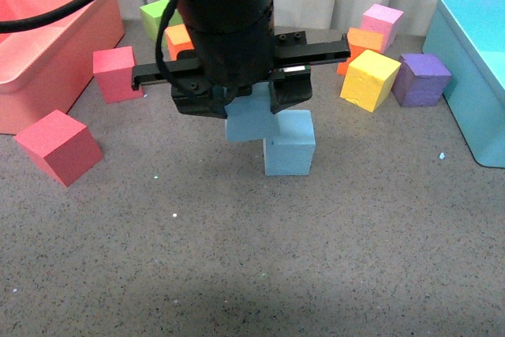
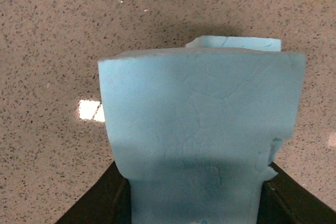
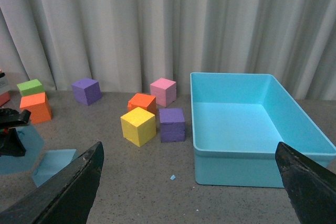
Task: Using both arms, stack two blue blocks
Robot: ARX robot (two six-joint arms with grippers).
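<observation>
Left gripper [image 1: 251, 108] clamped on the held blue block [image 1: 249, 125], off-centre over the lower blue block [image 1: 289, 147].
Front view, left to right: pink bin [image 1: 31, 53], red cube [image 1: 59, 146], then the held blue block between the left fingers, overlapping the lower blue block's upper left corner; contact cannot be told. Lower blue block rests on the grey table [image 1: 237, 258]. Further right are the yellow cube [image 1: 369, 78], purple cube [image 1: 421, 79] and light-blue bin [image 1: 473, 76]. Right gripper [image 3: 189, 153] is spread wide, holding nothing, clear of both blocks.
</observation>
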